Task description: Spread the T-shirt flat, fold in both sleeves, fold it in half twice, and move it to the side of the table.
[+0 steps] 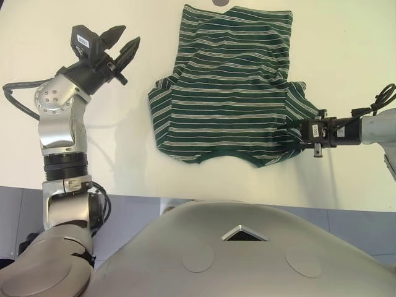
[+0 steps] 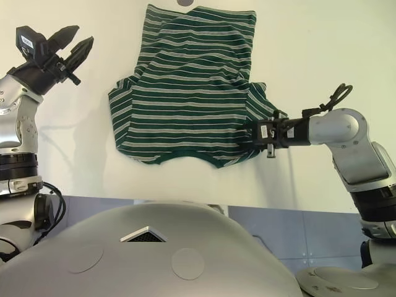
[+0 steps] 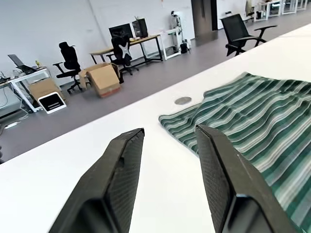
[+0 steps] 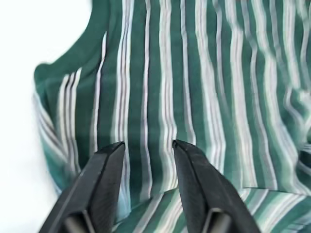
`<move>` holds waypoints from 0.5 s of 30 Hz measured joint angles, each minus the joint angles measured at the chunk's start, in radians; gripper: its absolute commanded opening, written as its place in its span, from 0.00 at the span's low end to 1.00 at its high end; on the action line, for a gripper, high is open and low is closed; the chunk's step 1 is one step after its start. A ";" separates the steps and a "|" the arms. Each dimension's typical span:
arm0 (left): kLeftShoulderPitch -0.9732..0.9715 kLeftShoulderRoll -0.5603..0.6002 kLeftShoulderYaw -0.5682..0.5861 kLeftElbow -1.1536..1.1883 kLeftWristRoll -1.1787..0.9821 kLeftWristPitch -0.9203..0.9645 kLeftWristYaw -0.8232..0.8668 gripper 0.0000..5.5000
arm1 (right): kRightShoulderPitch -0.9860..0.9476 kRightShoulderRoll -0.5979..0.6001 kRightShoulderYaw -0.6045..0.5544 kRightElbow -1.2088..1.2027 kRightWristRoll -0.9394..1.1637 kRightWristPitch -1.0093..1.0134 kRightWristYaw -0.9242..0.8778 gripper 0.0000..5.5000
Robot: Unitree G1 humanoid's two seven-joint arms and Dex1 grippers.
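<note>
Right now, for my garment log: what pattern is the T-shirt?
T-shirt: dark green with thin white stripes, clearest in left eye view.

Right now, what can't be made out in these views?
- Green white-striped fabric T-shirt: lower layers, hidden under its own folds, eye views.
- Small grey round disc: cut by the eye views' top edge; too small in left wrist view to identify.
- Black two-finger right tool: whether it touches the cloth; its tips blend into dark fabric, eye views.
</note>
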 measured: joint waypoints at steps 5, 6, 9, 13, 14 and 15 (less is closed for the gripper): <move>0.206 0.279 -0.094 -0.020 0.333 -0.243 -0.085 0.35 | -0.073 0.130 -0.086 -0.025 0.042 0.103 -0.166 0.33; 0.215 0.316 -0.103 -0.027 0.385 -0.280 -0.083 0.35 | -0.073 0.136 -0.092 -0.031 0.044 0.112 -0.177 0.33; 0.207 0.354 -0.136 -0.052 0.490 -0.352 -0.047 0.35 | -0.073 0.157 -0.101 -0.031 0.035 0.126 -0.199 0.33; 0.146 0.218 -0.146 -0.101 0.412 -0.305 0.027 0.35 | -0.205 0.392 0.087 -0.067 -0.027 0.185 -0.322 0.33; 0.126 0.204 -0.146 -0.105 0.394 -0.298 0.034 0.35 | -0.223 0.439 0.158 -0.062 -0.090 0.183 -0.356 0.33; 0.125 0.198 -0.145 -0.110 0.389 -0.290 0.036 0.35 | -0.232 0.444 0.203 -0.025 -0.165 0.162 -0.381 0.33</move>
